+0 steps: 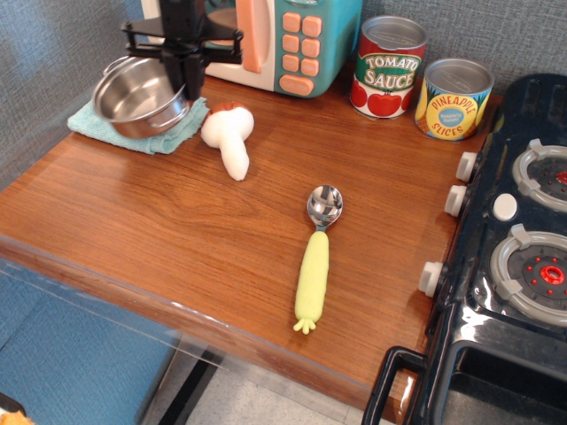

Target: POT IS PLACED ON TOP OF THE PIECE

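The shiny steel pot (pixel 137 97) is over the light teal folded towel (pixel 168 137) at the back left of the wooden counter, tilted slightly. I cannot tell if it rests on the towel or hangs just above it. My black gripper (pixel 188 81) comes down from above and is shut on the pot's right rim. The towel shows in front of and to the left of the pot; its middle is hidden under the pot.
A white mushroom toy (pixel 229 137) lies just right of the towel. A teal toy microwave (pixel 292 40) stands behind. Two cans (pixel 388 66) stand at the back. A yellow-handled spoon (pixel 315 261) lies mid-counter. A black toy stove (pixel 523 239) is at the right.
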